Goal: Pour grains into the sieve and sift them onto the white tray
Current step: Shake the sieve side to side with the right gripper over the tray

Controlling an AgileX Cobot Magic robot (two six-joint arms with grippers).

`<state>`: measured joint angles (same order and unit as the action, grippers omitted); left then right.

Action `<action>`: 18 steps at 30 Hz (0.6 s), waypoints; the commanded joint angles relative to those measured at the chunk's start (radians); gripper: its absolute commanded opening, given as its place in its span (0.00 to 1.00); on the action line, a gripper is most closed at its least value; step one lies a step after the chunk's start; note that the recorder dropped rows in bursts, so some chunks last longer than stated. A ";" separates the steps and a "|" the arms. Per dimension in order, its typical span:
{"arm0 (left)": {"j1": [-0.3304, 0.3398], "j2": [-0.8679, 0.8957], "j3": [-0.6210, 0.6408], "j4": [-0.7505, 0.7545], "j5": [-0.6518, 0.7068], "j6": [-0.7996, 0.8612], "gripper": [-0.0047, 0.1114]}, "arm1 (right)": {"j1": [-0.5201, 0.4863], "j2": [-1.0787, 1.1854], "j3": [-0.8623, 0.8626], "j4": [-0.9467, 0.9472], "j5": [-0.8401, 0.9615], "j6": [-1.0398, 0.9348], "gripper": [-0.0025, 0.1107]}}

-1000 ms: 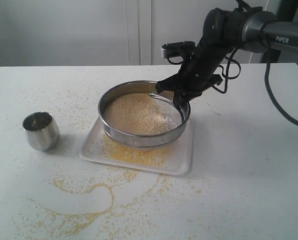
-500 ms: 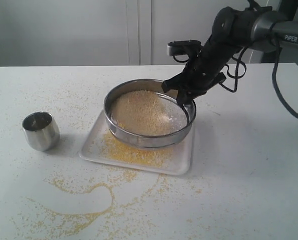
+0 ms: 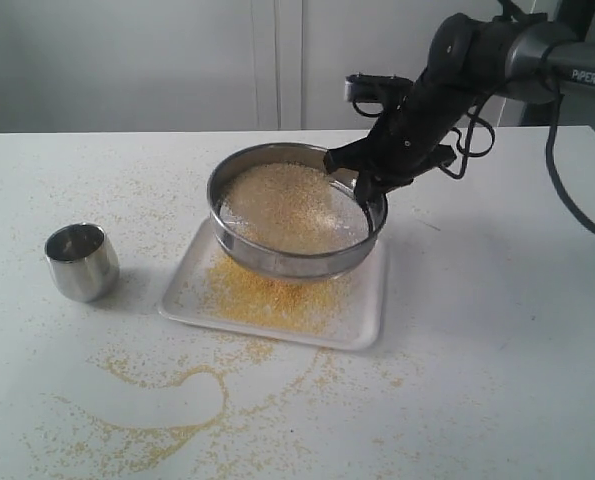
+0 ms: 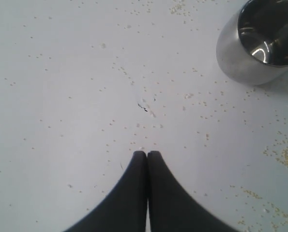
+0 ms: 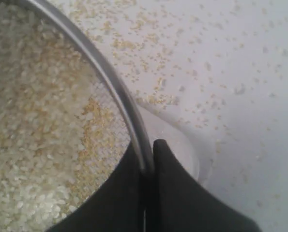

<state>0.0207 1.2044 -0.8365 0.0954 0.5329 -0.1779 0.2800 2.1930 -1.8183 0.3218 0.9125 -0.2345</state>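
Note:
The sieve [image 3: 287, 262] hangs tilted just above the white tray [image 3: 362, 318], full of pale grains [image 3: 287, 205]. My right gripper [image 3: 367, 190] is shut on its far right rim; in the right wrist view the rim [image 5: 110, 79] runs between the fingertips [image 5: 160, 147] of the gripper [image 5: 147, 157], with whitish grains [image 5: 32, 135] on the mesh. Fine yellow meal [image 3: 267, 295] lies on the tray under the sieve. My left gripper [image 4: 146, 153] is shut on nothing, over bare table, and does not show in the exterior view.
A small steel cup [image 3: 81, 262] stands on the table left of the tray, and also shows in the left wrist view as the cup [image 4: 260, 41]. Spilled yellow grains [image 3: 167, 420] streak the white table in front of the tray.
The sieve has shifted back and a little up with my right gripper, after moving right. More yellow meal lies on the tray.

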 commanded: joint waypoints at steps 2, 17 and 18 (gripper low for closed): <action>0.001 -0.007 -0.001 -0.005 0.009 -0.002 0.04 | 0.000 -0.014 -0.006 -0.057 -0.021 0.248 0.02; 0.001 -0.007 -0.001 -0.005 0.009 -0.002 0.04 | 0.028 -0.018 -0.006 0.050 0.015 -0.195 0.02; 0.001 -0.007 -0.001 -0.005 0.009 -0.002 0.04 | 0.026 -0.018 -0.006 -0.019 0.003 -0.179 0.02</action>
<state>0.0207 1.2044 -0.8365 0.0954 0.5329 -0.1779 0.3004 2.1911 -1.8183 0.3268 0.9008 -0.3288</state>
